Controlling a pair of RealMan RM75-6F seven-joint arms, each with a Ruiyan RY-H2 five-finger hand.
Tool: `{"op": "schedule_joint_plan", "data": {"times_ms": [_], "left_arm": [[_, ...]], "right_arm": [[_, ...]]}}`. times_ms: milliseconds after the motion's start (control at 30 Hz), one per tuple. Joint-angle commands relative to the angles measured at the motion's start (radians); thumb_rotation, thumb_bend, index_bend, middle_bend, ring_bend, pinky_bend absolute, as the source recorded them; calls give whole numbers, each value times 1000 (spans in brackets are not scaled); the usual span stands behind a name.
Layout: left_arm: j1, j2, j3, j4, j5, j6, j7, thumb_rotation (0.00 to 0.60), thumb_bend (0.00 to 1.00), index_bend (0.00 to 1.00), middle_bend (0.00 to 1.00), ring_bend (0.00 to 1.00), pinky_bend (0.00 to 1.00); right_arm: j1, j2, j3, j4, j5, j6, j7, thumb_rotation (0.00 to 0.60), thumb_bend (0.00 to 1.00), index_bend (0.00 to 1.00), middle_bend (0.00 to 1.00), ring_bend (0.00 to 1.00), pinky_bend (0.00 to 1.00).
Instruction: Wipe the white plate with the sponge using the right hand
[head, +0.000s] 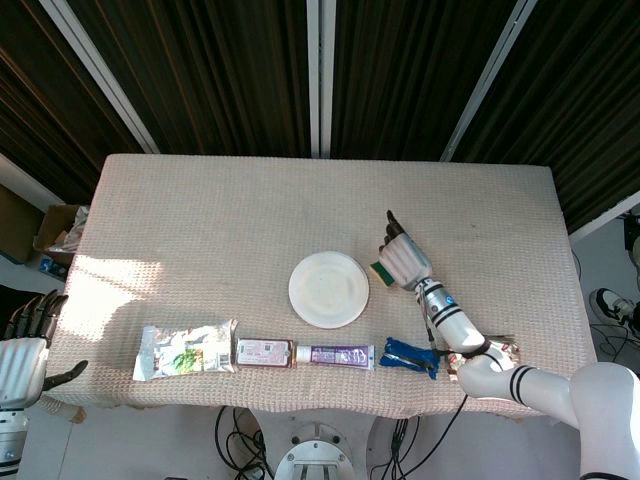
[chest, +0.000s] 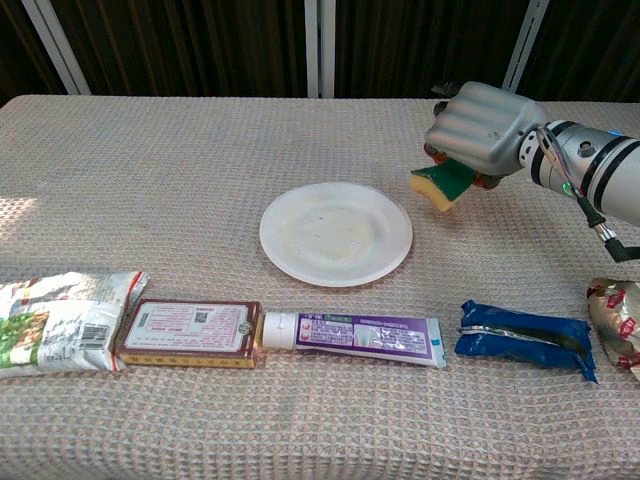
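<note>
The white plate (head: 328, 290) (chest: 335, 232) lies bare near the middle of the table. My right hand (head: 403, 258) (chest: 481, 128) hovers to the right of the plate, off its rim, and grips the yellow-and-green sponge (chest: 443, 183) (head: 381, 269), which sticks out tilted below the curled fingers. In the head view my left hand (head: 28, 345) hangs with spread fingers off the table's left front corner, holding nothing.
Along the front edge lie a snack bag (chest: 55, 325), a flat box (chest: 188, 332), a toothpaste tube (chest: 350, 337), a blue packet (chest: 525, 338) and a foil packet (chest: 618, 315). The table is covered with a beige woven cloth (chest: 180, 170).
</note>
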Motion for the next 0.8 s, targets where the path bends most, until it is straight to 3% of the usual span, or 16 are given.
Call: {"op": "schedule_joint_plan", "data": {"times_ms": [33,67,133,233,433,600,800], "left_arm": [[0,7,2,-14,8,7,14,600,0,76,43,38,104],[1,10,3,-19,8,8,17,600,0,76,43,38,104],[2,14,4,-27,7,10,25,600,0,76,43,38,104],[1,18,5,-36,9,10,31,600,0,76,43,38,104],[-2,23,2,-45,12,14,34,600,0,75,43,38,104],[-5,26,-2,-49,7,11,35,600,0,76,43,38,104],[-3,26,-1,-61,9,18,43,600,0,76,44,38,104]], "right_arm": [[-19,-14,-7,31,55,-31,4,600,280,167,236,101,0],[-20,-15,-4,30,66,-33,4,600,256,84,185,66,0],[-24,-8,3,11,87,-30,4,600,222,12,120,20,0],[-39,26,10,-45,95,0,16,600,201,0,64,0,0],[-165,212,29,-285,28,209,196,600,200,0,75,0,0],[-342,381,-22,-440,-98,441,422,600,201,0,128,0,0],[-532,498,-109,-490,-205,636,674,600,218,0,129,0,0]]}}
